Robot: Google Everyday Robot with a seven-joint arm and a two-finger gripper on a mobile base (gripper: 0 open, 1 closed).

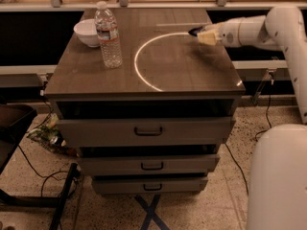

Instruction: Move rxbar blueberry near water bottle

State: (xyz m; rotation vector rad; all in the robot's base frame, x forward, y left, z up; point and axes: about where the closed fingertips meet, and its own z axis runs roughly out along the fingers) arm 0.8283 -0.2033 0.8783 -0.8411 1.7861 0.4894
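- Brown wood-grain surface (182, 80) is sitting on top of a drawer cabinet (144, 131), with three drawers showing and their handles facing the camera.
- Clear plastic bottle (109, 40) is standing upright at the back left of the surface, with a white cap on and a label band around it.
- White bowl (86, 31) is sitting just behind and left of the bottle; cannot tell if they are touching.
- Dark bar (194, 31) is held just above the back right of the surface, well apart from the bottle, showing only as a dark sliver at the tip of the claw (205, 36).
- Claw is reaching in from the right on a white arm (249, 30), sitting low right against the bar; cannot tell how far it is open or whether it is starting to let go of the bar.
- Thin bright arc of light (136, 66) is curving across the surface between bottle and bar.
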